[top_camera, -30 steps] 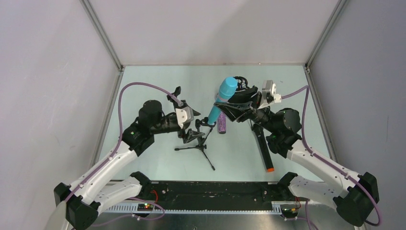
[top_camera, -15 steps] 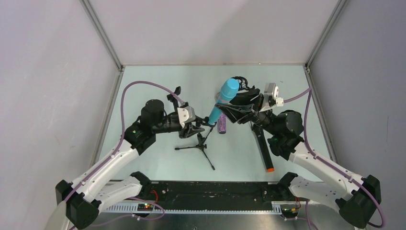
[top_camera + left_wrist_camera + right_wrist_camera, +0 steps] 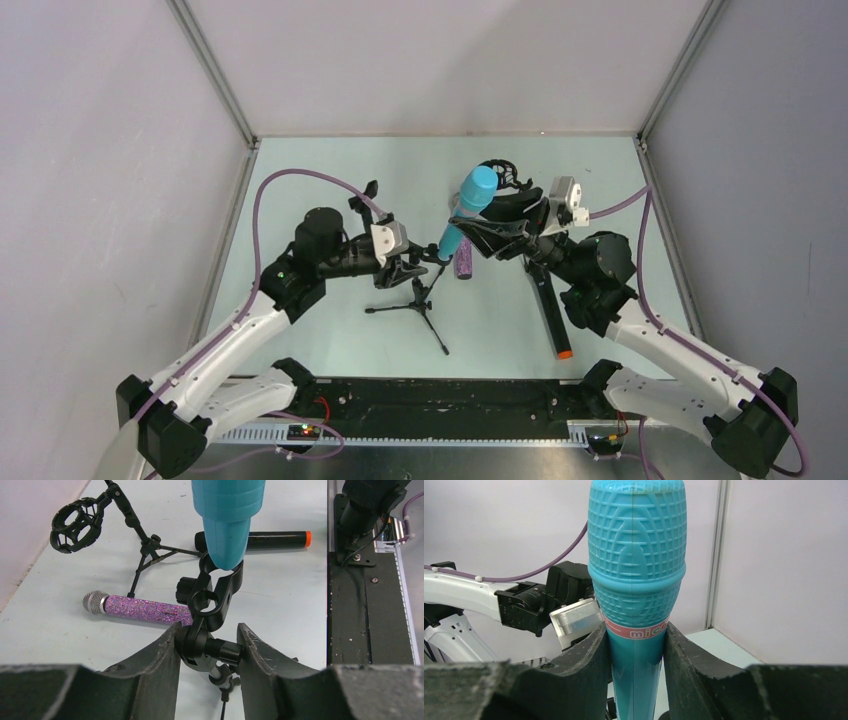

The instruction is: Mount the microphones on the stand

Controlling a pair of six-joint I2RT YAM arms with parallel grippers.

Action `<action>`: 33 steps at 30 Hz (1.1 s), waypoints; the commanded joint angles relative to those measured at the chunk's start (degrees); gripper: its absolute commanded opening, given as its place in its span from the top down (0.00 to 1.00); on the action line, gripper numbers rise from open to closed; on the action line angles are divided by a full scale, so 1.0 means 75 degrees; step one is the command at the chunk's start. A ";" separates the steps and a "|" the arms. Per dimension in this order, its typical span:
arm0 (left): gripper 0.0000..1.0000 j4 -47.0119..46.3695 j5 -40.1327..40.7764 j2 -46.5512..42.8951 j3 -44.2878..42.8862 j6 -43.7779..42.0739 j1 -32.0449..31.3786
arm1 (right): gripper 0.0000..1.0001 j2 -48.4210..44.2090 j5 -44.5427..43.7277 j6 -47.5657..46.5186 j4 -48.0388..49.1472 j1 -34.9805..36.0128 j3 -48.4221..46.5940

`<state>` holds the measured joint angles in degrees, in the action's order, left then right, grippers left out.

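Microphones, three; one stand in use.

Item one: light blue microphone (image 3: 468, 212), tilted, held in the right gripper (image 3: 636, 635), whose jaws clamp the handle just below the head. Its tail end meets the clip (image 3: 216, 582) at the top of the stand (image 3: 422, 303).

Item two: purple glitter microphone (image 3: 140, 608), lying on the surface (image 3: 400, 160) behind the stand.

Item three: black microphone (image 3: 550, 310) with orange end, lying on the surface under the right arm. Neither of these two is attached.

Change noted: a second ago the left gripper (image 3: 207, 642) stood wide beside the stand; now we find it closed on the stand's neck just under the clip. We judge the stand braced, so the blue tail can be pressed into the clip without tipping the tripod.

Views compared: the left wrist view shows the tail at the clip's mouth, though we cannot confirm it is seated. It also shows a second stand (image 3: 80, 522) with a cage mount, unoccupied. The right wrist view shows the grip on the handle; the clip is hidden there. The top view gives the layout of both arms.
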<state>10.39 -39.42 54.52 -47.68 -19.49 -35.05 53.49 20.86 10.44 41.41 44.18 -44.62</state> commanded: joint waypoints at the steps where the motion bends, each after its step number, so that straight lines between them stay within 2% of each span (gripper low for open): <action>1: 0.87 -0.0114 -0.0006 0.0026 -0.0141 -0.0042 -0.0105 | 1.00 0.0008 -0.0236 -0.0151 0.0359 0.0040 -0.0209; 18: 0.88 -0.0118 0.0204 -0.0147 -0.0051 -0.0176 -0.0205 | 1.00 -0.0041 -0.0551 -0.0347 0.0538 0.0042 0.0299; 33: 0.90 -0.0117 0.0458 -0.0241 0.0007 -0.0254 -0.0199 | 1.00 0.0156 -0.0332 -0.0184 0.0617 0.0048 0.0570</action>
<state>10.61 -37.43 54.04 -47.68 -19.59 -36.21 54.08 18.31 9.39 43.88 44.31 -40.49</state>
